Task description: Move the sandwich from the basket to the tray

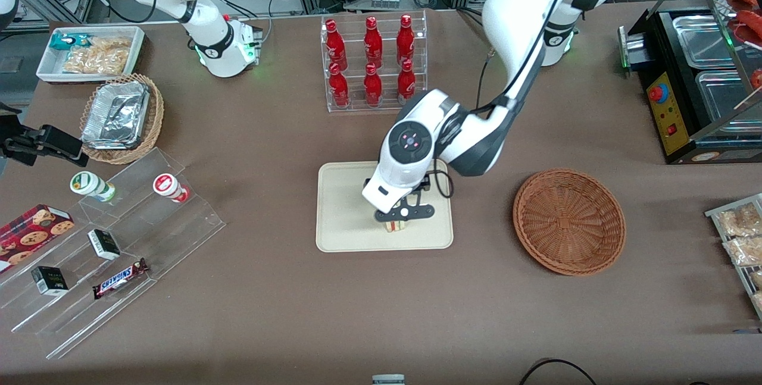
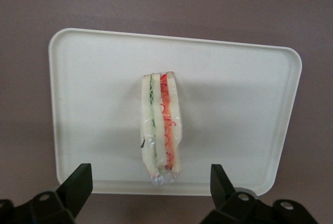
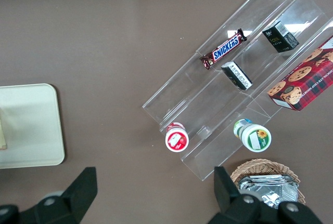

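Note:
The sandwich (image 1: 396,226) (image 2: 161,128) rests on the beige tray (image 1: 339,224) (image 2: 239,115), near the tray's middle; its red and green filling stripe faces up. My gripper (image 1: 405,213) (image 2: 150,187) is moving well above it, open. The black fingers (image 2: 78,182) stand wide apart high above the sandwich and touch nothing. The reddish-brown wicker basket (image 1: 568,221) sits beside the tray, toward the working arm's end of the table, with nothing in it.
A clear rack of red bottles (image 1: 372,63) stands farther from the front camera than the tray. Toward the parked arm's end are a stepped acrylic shelf of snacks (image 1: 119,242), a tan basket of foil containers (image 1: 122,117) and a white bin (image 1: 89,55). A black appliance (image 1: 696,81) sits at the working arm's end.

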